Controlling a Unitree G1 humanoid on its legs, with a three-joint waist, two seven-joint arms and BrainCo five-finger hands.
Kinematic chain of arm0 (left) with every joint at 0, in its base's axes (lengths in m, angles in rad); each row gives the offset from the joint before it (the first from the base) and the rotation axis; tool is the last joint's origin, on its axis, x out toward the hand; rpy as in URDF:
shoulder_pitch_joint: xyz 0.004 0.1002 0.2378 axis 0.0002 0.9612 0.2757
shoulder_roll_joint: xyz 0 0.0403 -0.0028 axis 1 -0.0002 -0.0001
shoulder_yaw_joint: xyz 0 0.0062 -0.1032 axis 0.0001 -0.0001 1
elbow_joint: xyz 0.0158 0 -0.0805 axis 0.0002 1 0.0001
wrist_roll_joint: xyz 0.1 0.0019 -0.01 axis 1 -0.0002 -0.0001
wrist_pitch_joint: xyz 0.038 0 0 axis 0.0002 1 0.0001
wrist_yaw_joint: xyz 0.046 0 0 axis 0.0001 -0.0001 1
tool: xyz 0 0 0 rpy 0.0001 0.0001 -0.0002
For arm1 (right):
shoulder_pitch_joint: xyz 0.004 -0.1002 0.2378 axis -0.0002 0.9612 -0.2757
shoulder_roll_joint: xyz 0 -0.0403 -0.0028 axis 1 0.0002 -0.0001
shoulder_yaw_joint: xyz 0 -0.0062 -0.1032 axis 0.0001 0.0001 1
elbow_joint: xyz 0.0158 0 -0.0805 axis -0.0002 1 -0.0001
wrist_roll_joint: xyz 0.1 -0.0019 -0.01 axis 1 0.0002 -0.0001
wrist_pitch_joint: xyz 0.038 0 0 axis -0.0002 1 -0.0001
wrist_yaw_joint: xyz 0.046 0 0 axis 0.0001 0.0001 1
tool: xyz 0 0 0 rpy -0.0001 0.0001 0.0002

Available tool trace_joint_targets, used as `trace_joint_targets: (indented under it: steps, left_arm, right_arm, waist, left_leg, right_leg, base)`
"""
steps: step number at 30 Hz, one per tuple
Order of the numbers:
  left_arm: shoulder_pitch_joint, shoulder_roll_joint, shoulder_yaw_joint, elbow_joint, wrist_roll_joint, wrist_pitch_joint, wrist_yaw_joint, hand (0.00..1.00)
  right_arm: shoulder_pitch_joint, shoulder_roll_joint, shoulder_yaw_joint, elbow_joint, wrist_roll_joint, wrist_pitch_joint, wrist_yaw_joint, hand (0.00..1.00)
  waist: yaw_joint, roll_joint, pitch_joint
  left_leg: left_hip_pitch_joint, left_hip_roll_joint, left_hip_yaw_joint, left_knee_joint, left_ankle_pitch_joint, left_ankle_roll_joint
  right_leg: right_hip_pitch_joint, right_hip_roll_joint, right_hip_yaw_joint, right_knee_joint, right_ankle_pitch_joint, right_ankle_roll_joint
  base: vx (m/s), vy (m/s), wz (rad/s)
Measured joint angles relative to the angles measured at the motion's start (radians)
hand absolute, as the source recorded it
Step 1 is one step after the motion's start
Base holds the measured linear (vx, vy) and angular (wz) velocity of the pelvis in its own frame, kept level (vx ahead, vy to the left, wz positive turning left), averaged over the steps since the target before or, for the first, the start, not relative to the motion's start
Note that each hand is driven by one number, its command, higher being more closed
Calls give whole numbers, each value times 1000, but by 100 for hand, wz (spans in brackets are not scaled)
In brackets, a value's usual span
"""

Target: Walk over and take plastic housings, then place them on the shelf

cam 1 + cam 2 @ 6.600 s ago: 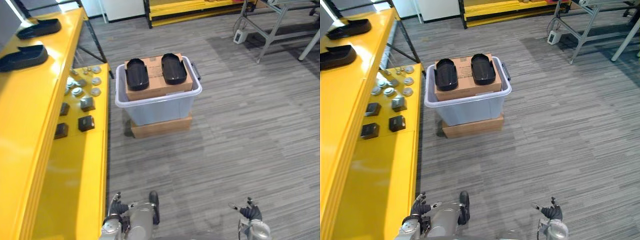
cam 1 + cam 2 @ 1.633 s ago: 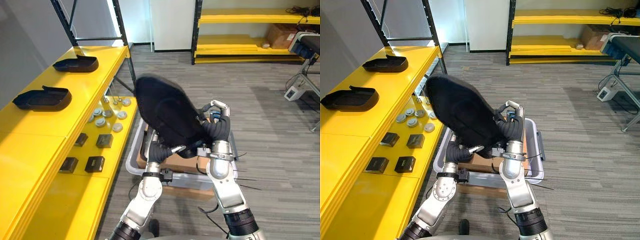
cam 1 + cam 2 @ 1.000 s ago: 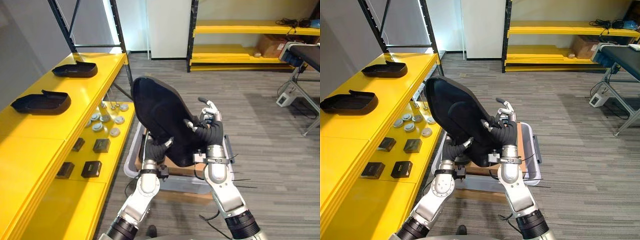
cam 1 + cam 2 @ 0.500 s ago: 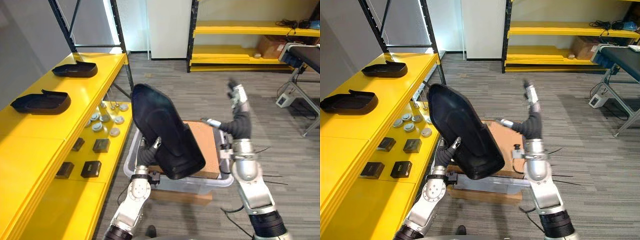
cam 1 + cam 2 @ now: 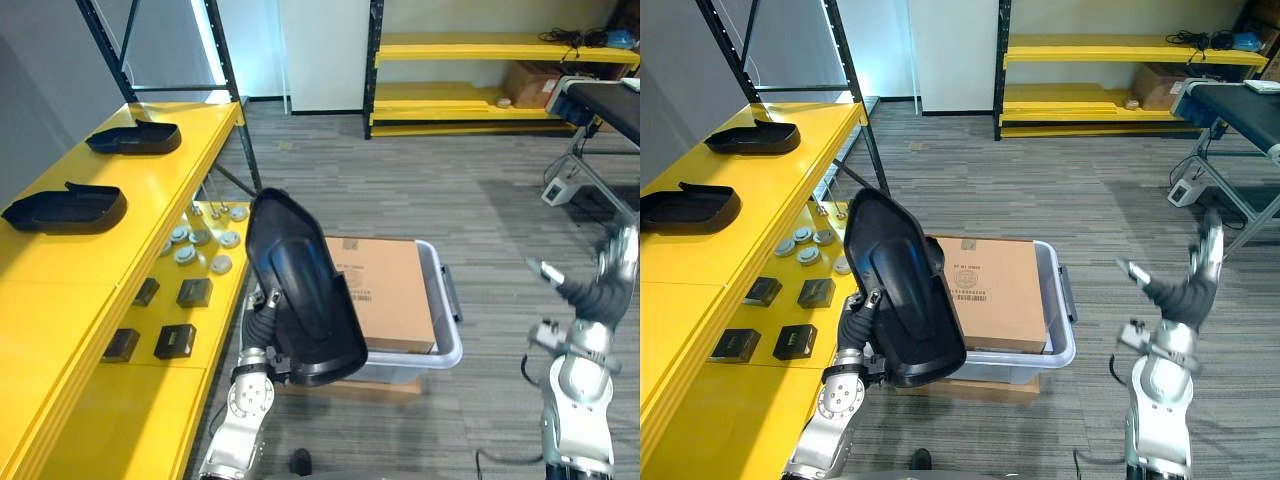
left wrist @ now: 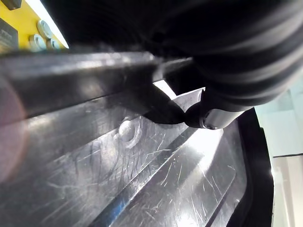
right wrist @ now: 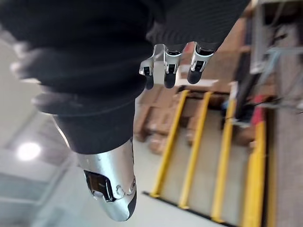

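Observation:
A large black plastic housing [image 5: 300,290] stands almost upright and tilted in front of the bin, its hollow side facing me. My left hand [image 5: 855,325] grips its lower left edge from behind, fingers curled over the rim. In the left wrist view the scratched inner face of the housing [image 6: 142,189] lies right past a curled finger [image 6: 213,118]. My right hand [image 5: 600,285] is raised far off to the right, open and holding nothing, its fingers [image 7: 170,66] straight. Two more black housings [image 5: 132,138] [image 5: 65,205] lie on the yellow shelf [image 5: 120,270] at the left.
A cardboard box [image 5: 385,290] sits in a clear plastic bin [image 5: 450,345] behind the held housing. Round metal discs [image 5: 195,245] and dark blocks [image 5: 175,340] lie on the shelf's lower level. Yellow racks [image 5: 480,45] line the back wall and a metal frame [image 5: 590,100] stands at the right.
My right hand has let go of the housing and swung out to the right with straight fingers. The left hand alone now carries the housing, lower and closer to the shelf.

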Motion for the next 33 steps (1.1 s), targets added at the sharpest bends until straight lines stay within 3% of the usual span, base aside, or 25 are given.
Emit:
trace_joint_targets:
  steps: [4, 7, 13, 15, 16, 17, 18, 19, 20, 21, 22, 23, 25, 26, 28, 30, 31, 32, 33]
  left_arm:
    - [15, -5, 24, -14, 1, -8, -19, 100]
    - [35, 0, 27, -15, 0, -15, -25, 100]
    - [98, 12, 33, -15, -14, -15, -45, 100]
    - [94, 12, 30, -25, -22, -15, -47, 100]
    - [93, 12, 28, -30, -22, -15, -47, 100]
    - [88, 12, 24, -32, -24, -15, -47, 100]
    - [67, 9, 18, -34, -33, -16, -46, 100]
    - [56, 7, 11, -34, -38, -16, -46, 100]
    - [37, -4, 11, -35, -41, -21, -45, 100]
    - [29, -6, 7, -34, -42, -25, -41, 100]
    - [27, -5, -8, -34, -42, -25, -40, 100]
    - [20, 3, -24, -34, -45, -34, -40, 100]
    - [8, 25, -53, -34, -59, -42, -45, 100]
    - [-2, 25, -66, -35, -63, -44, -48, 100]
    - [-1, 22, -75, -34, -66, -47, -59, 100]
    - [-4, 22, -86, -34, -80, -45, -66, 100]
    - [-6, 20, -101, -34, -80, -45, -66, 100]
    - [-12, 22, -110, -33, -80, -45, -66, 100]
    - [-21, 22, -111, -31, -79, -45, -66, 100]
  right_arm:
    - [70, 20, -41, 323, 73, 25, 58, 0]
    - [77, 35, -28, 450, 75, 34, 90, 0]
    - [80, 74, 61, 676, 75, 62, 139, 0]
    - [77, 80, 89, 730, 87, 65, 154, 0]
    - [74, 80, 87, 744, 89, 67, 154, 0]
    - [69, 86, 82, 766, 98, 74, 152, 0]
    - [46, 90, 76, 804, 105, 78, 151, 0]
    - [39, 86, 77, 821, 105, 80, 151, 0]
    - [38, 77, 77, 824, 105, 87, 151, 0]
    - [28, 71, 78, 824, 104, 96, 151, 0]
    - [23, 67, 78, 824, 104, 98, 151, 0]
    - [17, 62, 77, 816, 104, 99, 151, 0]
    - [-13, 64, 78, 822, 104, 102, 151, 0]
    - [-36, 66, 76, 823, 105, 103, 151, 0]
    - [-83, 68, 75, 838, 104, 104, 152, 0]
    - [-110, 79, 77, 840, 104, 107, 153, 0]
    - [-111, 85, 80, 841, 103, 108, 155, 0]
    - [-111, 95, 82, 842, 103, 111, 156, 0]
    - [-111, 99, 84, 841, 103, 114, 156, 0]
  waist:
    - [-2, 19, -1]
    - [-3, 25, -3]
    - [16, 22, 1]
    - [20, 5, 12]
    - [20, -1, 16]
    - [20, -20, 17]
    - [20, -31, 34]
    - [16, -31, 37]
    - [11, -13, 48]
    - [7, -7, 52]
    - [1, -6, 53]
    - [-2, -2, 53]
    - [-3, -10, 52]
    - [-2, -7, 51]
    - [1, -21, 60]
    - [-1, -25, 71]
    - [-2, -21, 74]
    - [-8, -15, 79]
    - [-11, -11, 85]
  left_leg:
    - [1, 2, 0, 0, -5, -7]
    - [12, 4, 1, 0, -5, -6]
    - [17, 1, -17, 0, -26, -5]
    - [-32, -16, -32, 16, -28, 5]
    - [-43, -19, -13, 16, -44, 30]
    - [-66, -27, 65, 18, -100, 113]
    - [-102, -14, 222, 67, -120, 141]
    - [-122, -2, 305, 100, -123, 145]
    - [-156, 32, 453, 176, -132, 168]
    - [-158, 70, 585, 211, -92, 248]
    - [-155, 72, 633, 218, -90, 259]
    - [-146, 58, 737, 213, -121, 293]
    - [-120, 36, 765, 187, -141, 233]
    - [-120, 1, 723, 170, -133, 213]
    - [-119, -41, 678, 180, -160, 205]
    - [-104, -69, 636, 214, -194, 205]
    - [-88, -79, 604, 233, -222, 197]
    - [-77, -84, 567, 240, -236, 191]
    - [-70, -86, 549, 238, -237, 191]
  right_leg:
    - [3, 2, 2, 10, 0, -1]
    - [8, 2, 5, 15, -5, -3]
    - [18, 5, -9, 57, -52, -4]
    - [-23, -22, -73, 146, -105, -1]
    - [-27, -34, -102, 156, -112, 2]
    - [-21, -68, -172, 142, -109, 0]
    - [-8, -108, -255, 137, -103, -7]
    - [-2, -116, -301, 138, -103, -7]
    - [26, -115, -393, 142, -103, -7]
    - [51, -113, -459, 158, -108, -2]
    - [66, -121, -486, 165, -108, -2]
    - [97, -132, -541, 167, -108, -1]
    - [143, -141, -613, 147, -108, 7]
    - [167, -151, -652, 144, -114, 19]
    - [194, -191, -677, 178, -124, 39]
    - [191, -265, -680, 329, -124, 39]
    - [153, -313, -607, 467, -114, -11]
    - [91, -294, -456, 543, -153, -24]
    - [56, -265, -367, 561, -178, -15]
  base:
    - [0, 0, 0]
    - [-1, -2, -2]
    - [-26, -12, 15]
    - [-12, -39, 93]
    - [14, -19, 147]
    - [42, 45, 182]
    - [49, 76, 199]
    - [49, 101, 223]
    - [81, 82, 222]
    - [97, 72, 217]
    - [120, 139, 199]
    - [153, 171, 182]
    - [166, 131, 161]
    - [117, 41, 112]
    - [122, 70, 98]
    - [151, 127, 73]
    - [214, 163, 72]
    - [221, 150, 74]
    - [155, 81, 80]
